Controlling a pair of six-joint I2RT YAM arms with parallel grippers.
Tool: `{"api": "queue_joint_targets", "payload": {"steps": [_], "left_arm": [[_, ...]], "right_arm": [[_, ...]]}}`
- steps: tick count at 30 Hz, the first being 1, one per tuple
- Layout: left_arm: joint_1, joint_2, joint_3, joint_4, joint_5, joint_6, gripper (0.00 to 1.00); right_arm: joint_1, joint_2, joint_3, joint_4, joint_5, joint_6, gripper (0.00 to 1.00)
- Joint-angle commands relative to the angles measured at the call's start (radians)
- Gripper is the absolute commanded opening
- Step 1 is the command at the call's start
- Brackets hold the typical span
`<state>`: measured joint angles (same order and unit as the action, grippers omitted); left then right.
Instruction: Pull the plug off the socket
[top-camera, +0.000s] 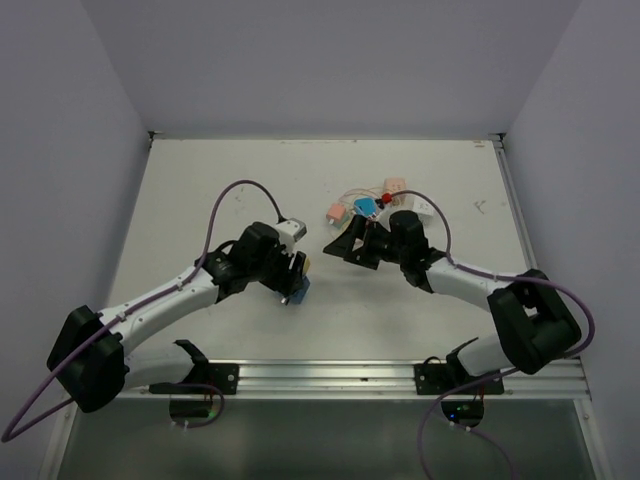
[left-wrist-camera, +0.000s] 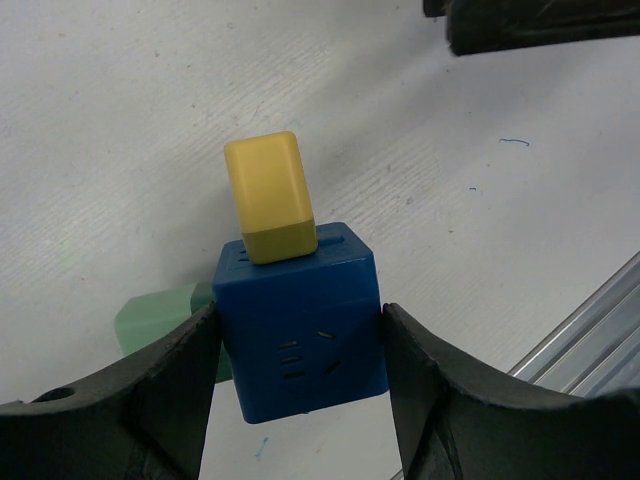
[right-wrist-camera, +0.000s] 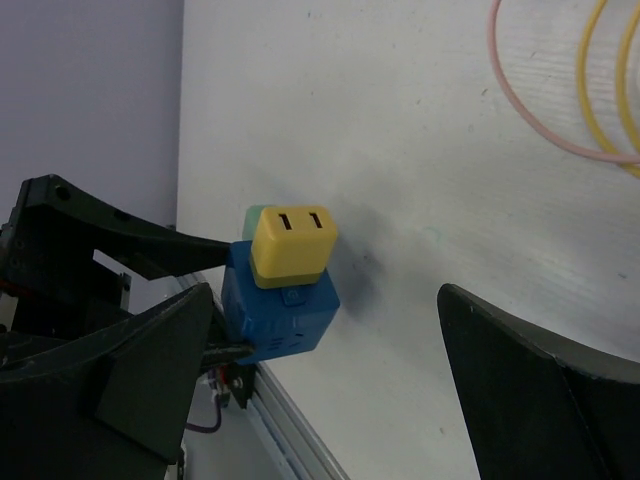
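Socket: a blue cube (left-wrist-camera: 300, 350), clamped by two opposite sides in the left gripper (left-wrist-camera: 300, 322) and held over the table (left-wrist-camera: 480, 200), left of centre toward the near edge.
Plug: a yellow block (left-wrist-camera: 268, 195) seated in the socket face turned toward the back; its outer half is exposed. A green plug (left-wrist-camera: 160, 315) is seen on another face.
Right gripper (right-wrist-camera: 325, 295): spread wide, nothing held, just right of the plug.
Handling: light, rigid, smooth plastic is judged; slot friction is expected.
Grasp: the exposed flat sides are best taken and pulled straight out.
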<state>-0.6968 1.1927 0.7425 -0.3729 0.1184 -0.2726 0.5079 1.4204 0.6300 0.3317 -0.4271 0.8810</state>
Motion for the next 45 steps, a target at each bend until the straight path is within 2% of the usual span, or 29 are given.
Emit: {"api": "queue_joint_targets", "payload": {"steps": [1,6,15,19,25,27,28,30,31,32,33,35,39,45], "left_arm": [[-0.023,-0.033,0.043,0.094,0.000,0.000,0.00],[-0.046,-0.038,0.043,0.114,-0.014,-0.010,0.00],[-0.064,-0.056,0.028,0.153,-0.029,-0.027,0.00],[-0.067,-0.062,0.015,0.170,-0.029,-0.039,0.00],[-0.073,-0.051,0.006,0.178,-0.032,-0.037,0.00],[-0.075,-0.047,0.006,0.178,-0.036,-0.037,0.00],[-0.076,-0.044,0.003,0.178,-0.036,-0.039,0.00],[-0.076,-0.036,0.000,0.178,-0.040,-0.043,0.00],[-0.076,-0.035,0.001,0.178,-0.042,-0.048,0.00],[-0.078,-0.035,0.000,0.178,-0.052,-0.054,0.01],[-0.076,-0.035,-0.003,0.184,-0.059,-0.059,0.09],[-0.076,-0.036,-0.005,0.190,-0.071,-0.071,0.16],[-0.079,-0.031,-0.002,0.206,-0.086,-0.091,0.43],[-0.099,-0.001,0.003,0.209,-0.114,-0.106,0.52]], "right_arm": [[0.033,0.044,-0.007,0.179,-0.019,0.096,0.99],[0.099,0.117,0.002,0.260,-0.013,0.128,0.99],[0.133,0.236,-0.013,0.409,-0.036,0.199,0.97],[0.139,0.272,-0.018,0.464,-0.050,0.216,0.90],[0.146,0.284,-0.021,0.520,-0.061,0.228,0.69],[0.146,0.276,-0.023,0.520,-0.061,0.220,0.57],[0.146,0.273,-0.026,0.520,-0.059,0.219,0.44],[0.146,0.269,-0.030,0.517,-0.058,0.214,0.28],[0.146,0.265,-0.032,0.515,-0.056,0.214,0.12],[0.146,0.264,-0.033,0.515,-0.056,0.211,0.05],[0.146,0.264,-0.033,0.517,-0.056,0.213,0.00],[0.147,0.259,-0.035,0.514,-0.058,0.213,0.00],[0.147,0.253,-0.035,0.512,-0.055,0.211,0.00],[0.147,0.244,-0.033,0.491,-0.047,0.199,0.00]]}}
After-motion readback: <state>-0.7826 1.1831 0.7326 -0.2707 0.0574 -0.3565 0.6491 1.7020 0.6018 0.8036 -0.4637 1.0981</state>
